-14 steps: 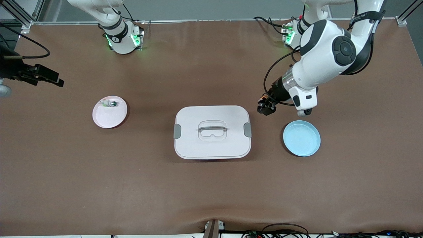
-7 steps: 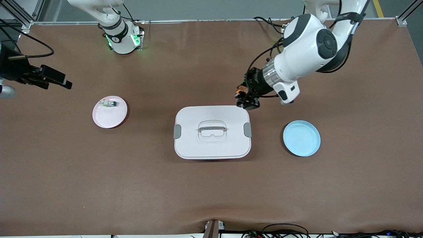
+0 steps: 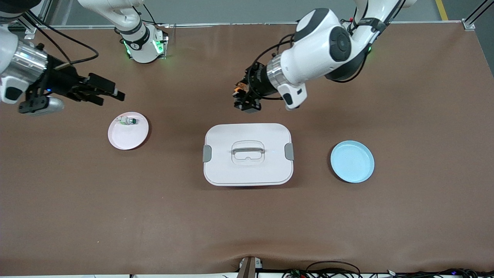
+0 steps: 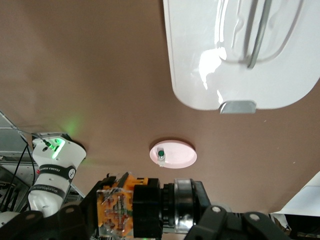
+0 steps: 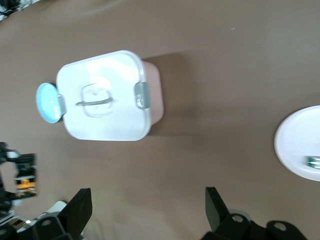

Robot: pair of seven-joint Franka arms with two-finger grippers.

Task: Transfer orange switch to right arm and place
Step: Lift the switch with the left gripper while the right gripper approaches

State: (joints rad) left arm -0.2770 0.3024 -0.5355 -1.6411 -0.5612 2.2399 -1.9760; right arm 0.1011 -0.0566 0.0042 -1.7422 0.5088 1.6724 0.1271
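My left gripper (image 3: 244, 97) is shut on the orange switch (image 3: 240, 88), a small black and orange part, and holds it in the air over bare table just past the white lidded box (image 3: 247, 153). In the left wrist view the orange switch (image 4: 131, 211) sits clamped between the jaws. My right gripper (image 3: 108, 92) is open and empty, up over the table near the pink plate (image 3: 125, 138). In the right wrist view its fingertips (image 5: 80, 205) stand wide apart, and the switch (image 5: 24, 181) shows small at the edge.
The pink plate holds a tiny clear-white part with a green cap (image 3: 127, 121). A light blue plate (image 3: 352, 161) lies toward the left arm's end. The white box has grey clips and a handle (image 3: 247, 149).
My left gripper has carried the switch from beside the blue plate, past the box's corner, toward the table's middle. My right gripper has come in from the table's end toward the pink plate.
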